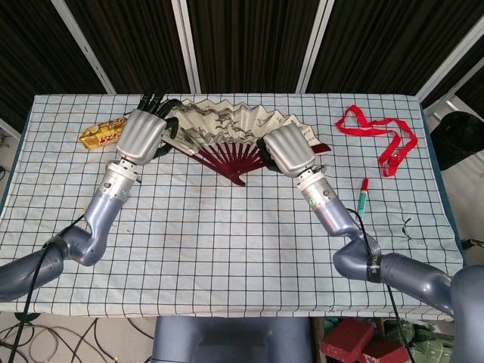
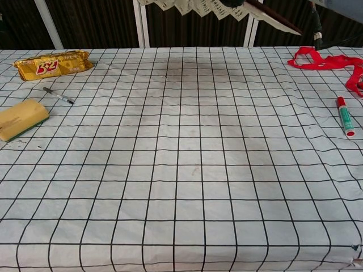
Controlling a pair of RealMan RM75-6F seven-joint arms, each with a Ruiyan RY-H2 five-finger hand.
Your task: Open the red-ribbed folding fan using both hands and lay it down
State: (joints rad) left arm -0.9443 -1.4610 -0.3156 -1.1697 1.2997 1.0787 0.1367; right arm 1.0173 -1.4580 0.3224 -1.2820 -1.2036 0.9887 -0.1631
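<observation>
Both arms reach forward, raised above the table. The left hand [image 1: 140, 136] and right hand [image 1: 289, 150] are well apart, backs up, each gripping the fan [image 1: 227, 128].

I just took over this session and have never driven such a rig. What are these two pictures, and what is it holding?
Two grey arms, each ending in a robot hand. The head view looks down on the checked table; the chest view looks across it from low down. The left robot hand and right robot hand hold a folding fan by its two ends, spread wide with red ribs; the chest view shows it above the cloth. On the table lie a yellow snack packet, a yellow sponge, a small pen, a red ribbon and a red-capped marker.
</observation>
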